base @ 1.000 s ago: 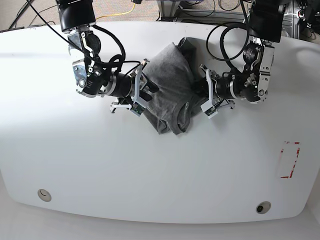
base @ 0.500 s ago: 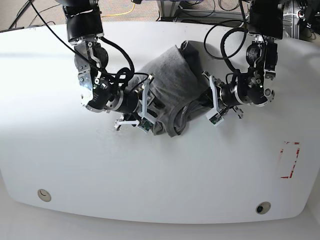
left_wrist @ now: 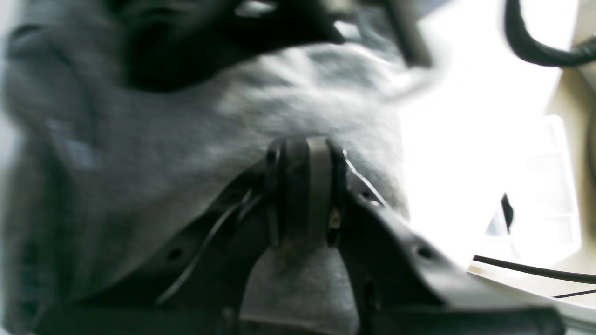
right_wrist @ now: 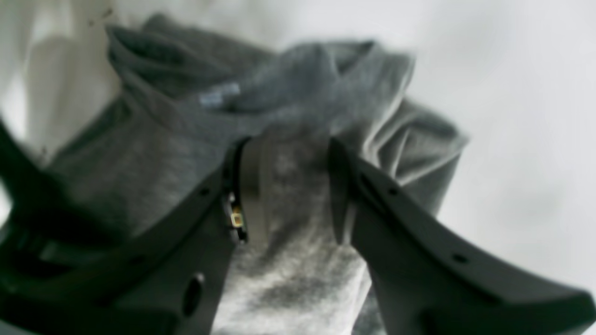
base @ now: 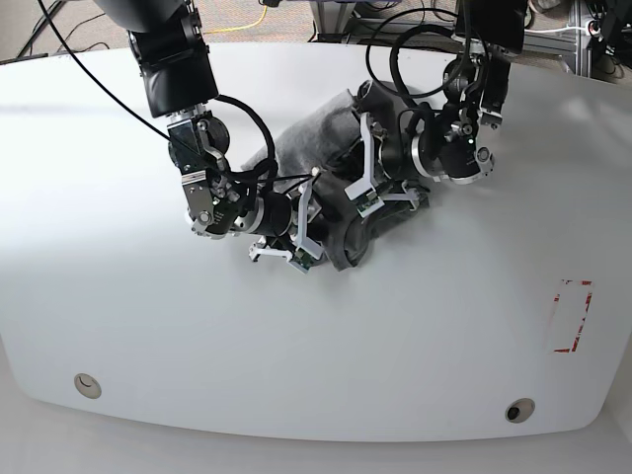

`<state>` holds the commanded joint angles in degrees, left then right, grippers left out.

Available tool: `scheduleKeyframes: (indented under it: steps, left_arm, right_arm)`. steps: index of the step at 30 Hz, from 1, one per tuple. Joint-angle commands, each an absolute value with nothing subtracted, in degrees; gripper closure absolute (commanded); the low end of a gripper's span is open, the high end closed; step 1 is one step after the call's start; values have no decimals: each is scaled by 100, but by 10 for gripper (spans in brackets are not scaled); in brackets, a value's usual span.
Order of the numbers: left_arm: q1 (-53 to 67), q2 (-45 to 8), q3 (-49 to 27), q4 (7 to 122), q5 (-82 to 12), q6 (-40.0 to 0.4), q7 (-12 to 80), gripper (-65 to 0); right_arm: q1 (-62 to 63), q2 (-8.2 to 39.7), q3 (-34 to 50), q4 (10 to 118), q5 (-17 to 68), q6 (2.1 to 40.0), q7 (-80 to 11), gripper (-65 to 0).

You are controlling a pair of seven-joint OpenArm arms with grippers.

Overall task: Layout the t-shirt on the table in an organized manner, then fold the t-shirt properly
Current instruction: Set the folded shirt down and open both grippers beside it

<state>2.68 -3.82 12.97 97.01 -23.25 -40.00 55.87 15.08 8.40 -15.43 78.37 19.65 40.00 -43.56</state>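
The dark grey t-shirt (base: 314,138) lies bunched in a narrow heap near the middle of the white table (base: 296,346). My left gripper (base: 358,178) comes in from the right side of the heap. In the left wrist view its fingers (left_wrist: 305,181) are pressed together with a fold of the t-shirt (left_wrist: 186,139) pinched at the pads. My right gripper (base: 307,225) sits at the heap's lower left edge. The right wrist view shows that gripper (right_wrist: 286,181) with its fingers apart over the t-shirt (right_wrist: 288,260). Both wrist views are blurred.
A red-tape rectangle (base: 571,316) marks the table at the right. Two round grommet holes (base: 88,384) (base: 519,409) sit near the front edge. Black cables (base: 420,69) loop off the left arm above the cloth. Floor and equipment lie past the far edge.
Both grippers have moved closer together, the left one leftward over the cloth and the right one rightward. The t-shirt has been drawn into a slightly wider heap between them.
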Motion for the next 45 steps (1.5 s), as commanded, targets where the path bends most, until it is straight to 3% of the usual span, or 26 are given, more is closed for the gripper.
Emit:
scheduleKeyframes:
  steps: [7, 12, 18, 25, 37, 45]
  left_arm:
    - [233, -444, 1376, 8884, -1815, -4000, 4963, -63]
    - [22, -778, 1279, 8347, -1719, -4000, 4716, -63]
    - [13, -1156, 919, 8418, -1727, -4000, 4734, -63]
    - [48, -1393, 470, 8743, -1727, -4000, 4752, -63]
    - [13, -1314, 409, 10290, -1727, -4000, 5226, -63]
    - [-338, -541, 57, 10527, -1200, -3996, 5174, -63]
  right_arm:
    - [1138, 971, -1534, 8031, 2026, 4000, -4338, -187]
    - [769, 1059, -1534, 8576, 1974, 4000, -4382, -185]
    - [620, 1095, -1534, 8892, 1974, 3662, -4787, -185]
    - [532, 1218, -1525, 9200, 2018, 3618, -4831, -185]
    - [699, 1235, -1525, 9736, 1982, 3618, -5174, -185]
    - [831, 1253, -1464, 9763, 1974, 3618, -5174, -185]
